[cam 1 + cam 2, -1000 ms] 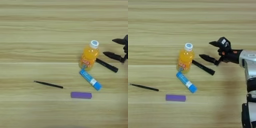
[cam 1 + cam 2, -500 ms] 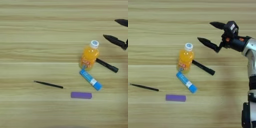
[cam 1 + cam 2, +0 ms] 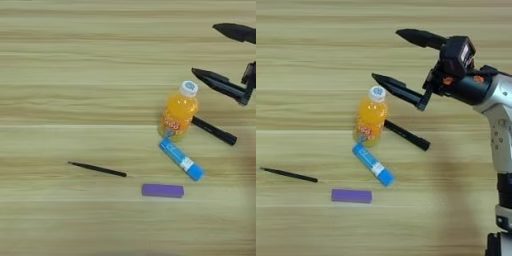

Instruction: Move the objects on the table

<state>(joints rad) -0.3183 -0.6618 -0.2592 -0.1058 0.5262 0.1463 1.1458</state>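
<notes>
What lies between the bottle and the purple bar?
The blue tube, lying aslant between the bottle and the purple bar; both eye views show it.

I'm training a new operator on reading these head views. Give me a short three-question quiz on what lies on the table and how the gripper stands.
1. True or false: the right gripper is shut on the thick black marker.
2. Which thing lies nearest the picture's bottom edge? A) the orange-drink bottle B) the blue tube C) the purple bar
3. Fill in: the thin black stick lies to the ____ of the purple bar.

Key: 1. False; its fingers are spread wide and hold nothing. 2. C. 3. Left, and a little further up the table.
</notes>
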